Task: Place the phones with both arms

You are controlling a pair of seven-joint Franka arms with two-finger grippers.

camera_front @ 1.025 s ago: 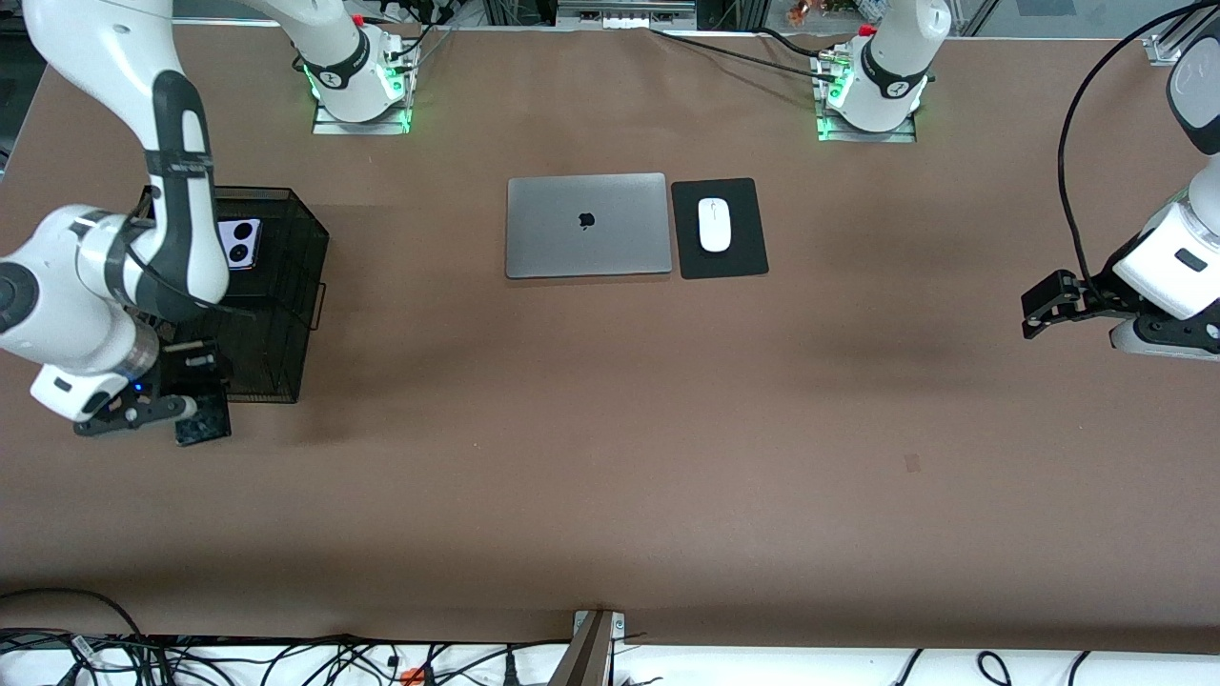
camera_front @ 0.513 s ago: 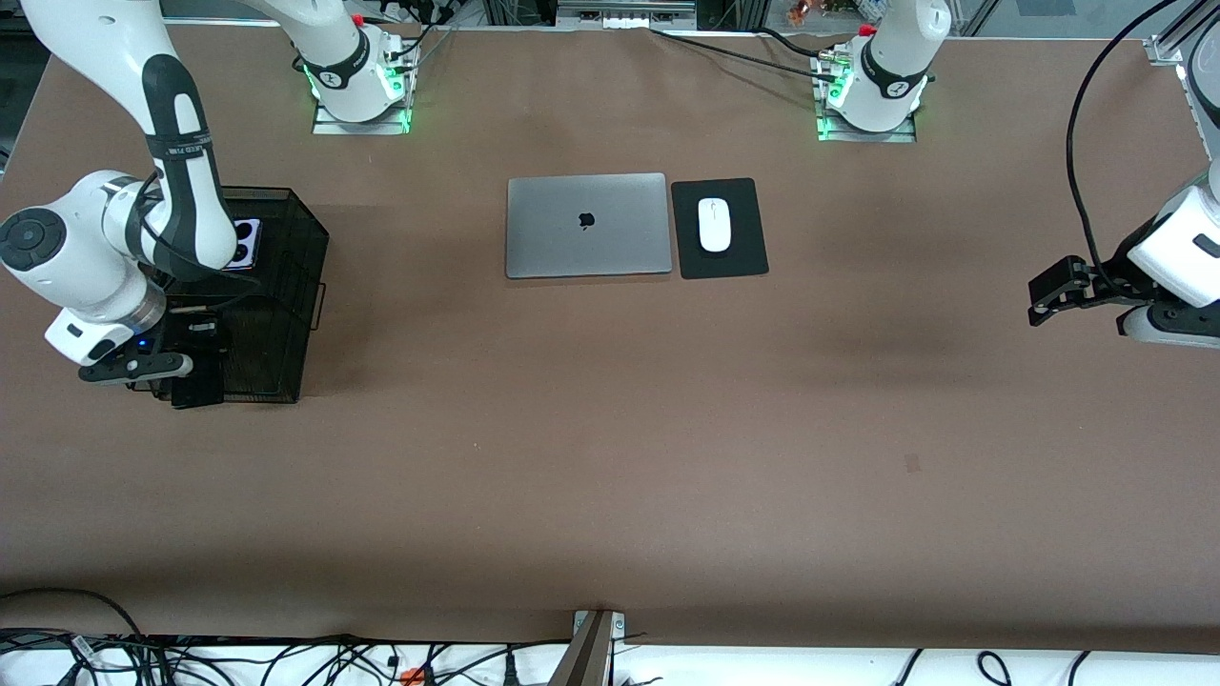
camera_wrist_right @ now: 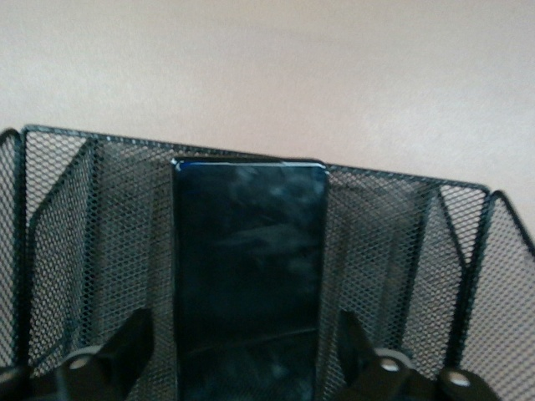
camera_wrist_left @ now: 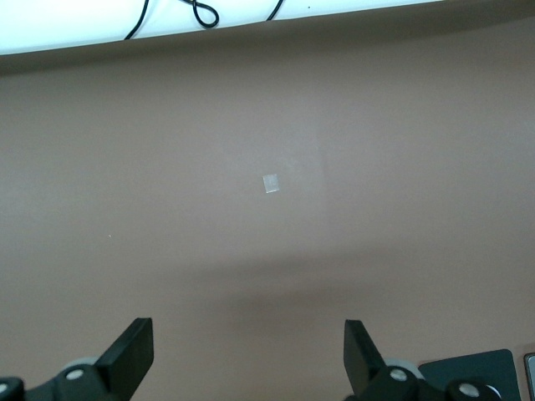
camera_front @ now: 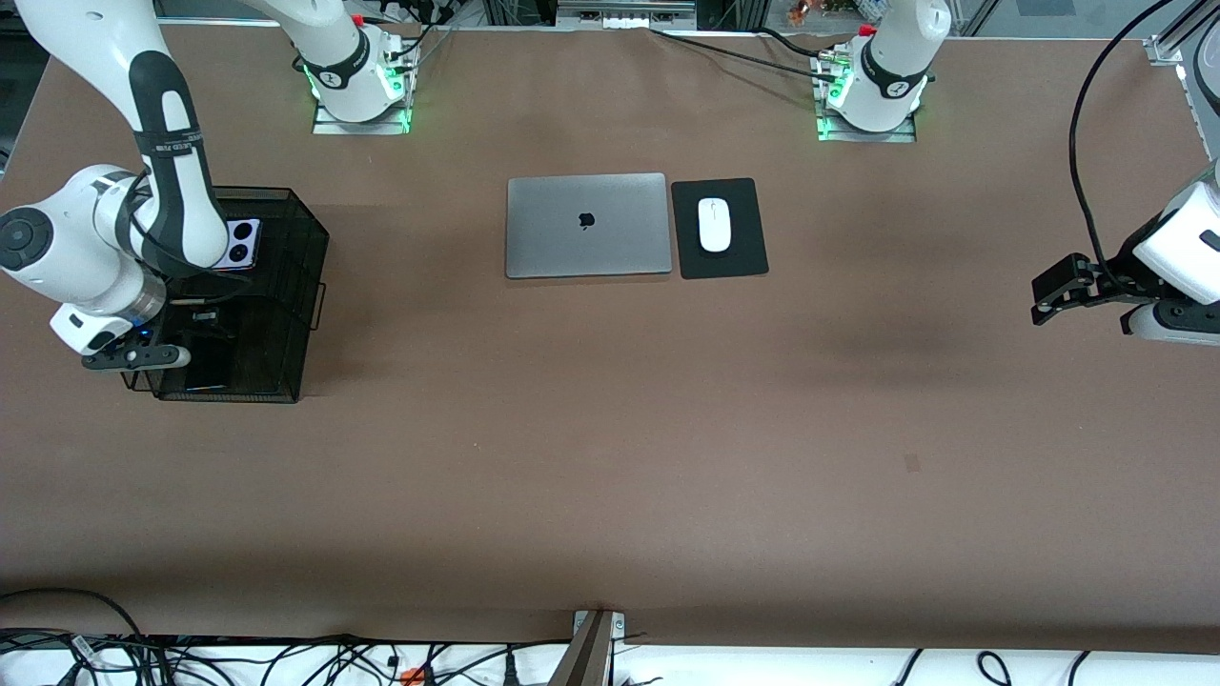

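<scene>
The long black slab phone (camera_wrist_right: pixel 248 276) lies in the black mesh basket (camera_front: pixel 310 276) at the right arm's end of the table, at the basket's end nearer the front camera (camera_front: pixel 207 365). My right gripper (camera_wrist_right: pixel 247 351) hovers open just above it, a finger on either side with gaps showing and no contact. The lavender flip phone (camera_front: pixel 239 244) with two black circles rests in the same basket, farther from the camera, partly hidden by the right arm. My left gripper (camera_front: pixel 1048 297) hangs open and empty over bare table at the left arm's end (camera_wrist_left: pixel 248 351).
A closed grey laptop (camera_front: pixel 586 225) and a white mouse (camera_front: pixel 714 224) on a black pad (camera_front: pixel 743 259) lie mid-table near the bases. The basket's mesh walls (camera_wrist_right: pixel 393 251) rise around the right gripper. A small pale mark (camera_wrist_left: pixel 270 183) dots the brown table.
The right gripper carried the black slab phone from just outside the basket's near end into the basket and opened, letting it go. The left gripper shifted slightly.
</scene>
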